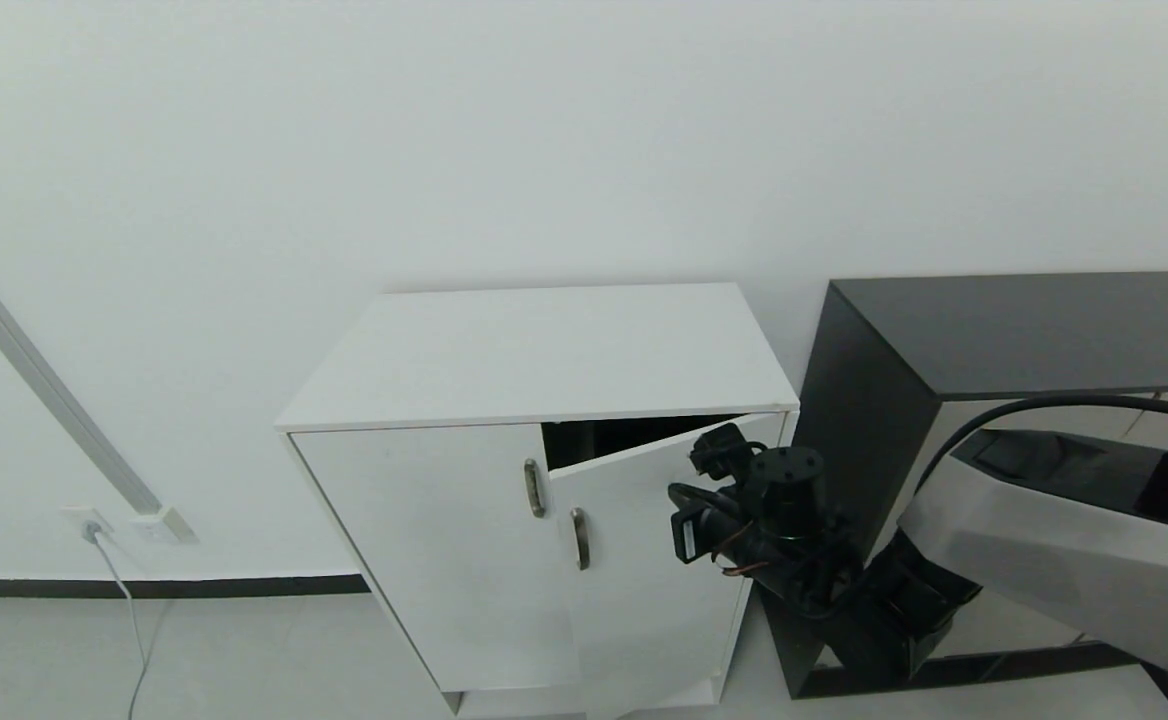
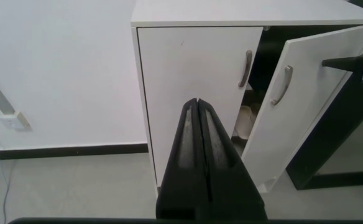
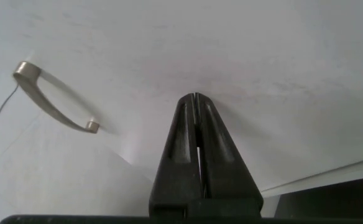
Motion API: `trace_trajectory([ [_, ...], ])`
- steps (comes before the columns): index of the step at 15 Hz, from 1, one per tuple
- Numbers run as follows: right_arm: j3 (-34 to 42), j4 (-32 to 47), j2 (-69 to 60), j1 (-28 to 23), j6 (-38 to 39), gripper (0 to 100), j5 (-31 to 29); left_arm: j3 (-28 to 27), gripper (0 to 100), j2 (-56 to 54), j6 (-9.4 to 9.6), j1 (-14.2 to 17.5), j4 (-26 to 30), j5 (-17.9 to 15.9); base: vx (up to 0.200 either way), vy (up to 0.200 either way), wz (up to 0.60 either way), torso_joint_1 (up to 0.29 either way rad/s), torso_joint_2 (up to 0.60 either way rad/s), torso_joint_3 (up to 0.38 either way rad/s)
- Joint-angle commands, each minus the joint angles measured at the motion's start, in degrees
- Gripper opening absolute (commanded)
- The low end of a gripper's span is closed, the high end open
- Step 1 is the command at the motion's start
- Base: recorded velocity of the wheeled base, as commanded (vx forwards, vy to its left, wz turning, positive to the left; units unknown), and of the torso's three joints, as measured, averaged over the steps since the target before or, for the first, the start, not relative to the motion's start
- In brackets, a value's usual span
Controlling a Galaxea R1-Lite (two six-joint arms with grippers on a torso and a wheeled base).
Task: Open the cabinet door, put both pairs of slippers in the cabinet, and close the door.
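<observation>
**Head view:** White cabinet (image 1: 544, 350) stands vs. a bare white wall (image 1: 544, 130). Of its 2 doors, the L door (image 1: 434, 540) is shut and the R door (image 1: 644, 590) ajar. The right gripper (image 1: 684, 495) is at the R door's outer face, beside the handle (image 1: 580, 538) but not on it. A black unit (image 1: 864, 400) stands just beside the cabinet on the robot's right. Pale floor (image 1: 194, 650), dark skirting (image 1: 144, 586), and a socket (image 1: 89, 525) w/ grey cable (image 1: 129, 610) low on the wall to the left.

**Left wrist view:** The left gripper (image 2: 197, 102) hangs well apart from the cabinet, fingers pressed together on nothing. Through the gap, pale shapes sit on a low shelf. They are prob. the slippers (image 2: 248, 115), though it's too dim inside to count pairs.

**Right wrist view:** The right gripper's 2 fingers lie flat together, nothing between them, tips at the smooth white panel.

**Step in hand:** This reads as closing the door. To do it well, push w/ the tips nearer the handle side than the hinge side, for leverage. Stay square to the panel and follow its arc. Go slow so the tips don't skid on the slick laminate. Stop once the R door sits flush w/ the L door.
</observation>
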Motion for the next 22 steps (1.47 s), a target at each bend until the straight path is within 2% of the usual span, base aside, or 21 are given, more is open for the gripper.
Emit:
trace_trajectory([
  [1, -0.93, 0.02, 1.01, -0.36, 0.02, 0, 0.0, 0.0, 0, -0.01, -0.04, 0.01, -0.05, 0.01, 0.0, 0.0, 0.0, 0.0, 0.0, 0.0],
  [22, -5.5, 0.64, 2.5, -4.23, 0.02, 0, 0.0, 0.0, 0, -0.01, -0.13, 0.01, -0.05, 0.01, 0.0, 0.0, 0.0, 0.0, 0.0, 0.0],
])
